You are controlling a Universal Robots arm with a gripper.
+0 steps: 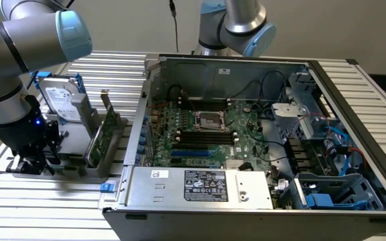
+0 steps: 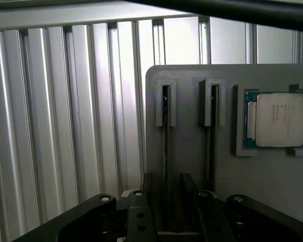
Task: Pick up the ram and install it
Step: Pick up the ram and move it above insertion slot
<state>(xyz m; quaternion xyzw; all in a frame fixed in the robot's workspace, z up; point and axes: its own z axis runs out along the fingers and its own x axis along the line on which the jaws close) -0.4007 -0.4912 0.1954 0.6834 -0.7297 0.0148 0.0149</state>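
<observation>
While I hang over the ribbed metal table (image 1: pixel 38 201) at the exterior view's left, the grey holder (image 1: pixel 89 173) sits under me with its load standing in it: a hard drive (image 1: pixel 60 103) upright, then, to its right in that view, a tall green card with a metal bracket (image 1: pixel 106 133) on edge. Seen from my wrist, the holder has two narrow slots side by side, each with a thin stick standing in it, and beside them a square silver processor (image 2: pixel 279 120) lying flat in its own recess. Further to the exterior view's right lies the open computer case (image 1: pixel 226 73), holding the motherboard (image 1: pixel 247 143) with a bare processor socket (image 1: pixel 212 120), a power supply (image 1: pixel 200 186) along the near wall and a blue drive cage (image 1: pixel 330 198) at the far right.

My arm (image 1: pixel 12 65) comes down from the upper left of that view, wrist vertical, my gripper (image 1: pixel 30 163) pointing straight down at the holder's left end. My fingers (image 2: pixel 141 206) stand partly open, holding nothing, one on each side of the ram (image 2: pixel 165 136), which sits in its slot between them; I cannot tell whether they touch it. The second stick (image 2: pixel 210 136) is just beside, outside my fingers.

The ram stands on its thin edge, its long axis running along the slot, parallel to the table's ribs, reaching out ahead of my fingers.
</observation>
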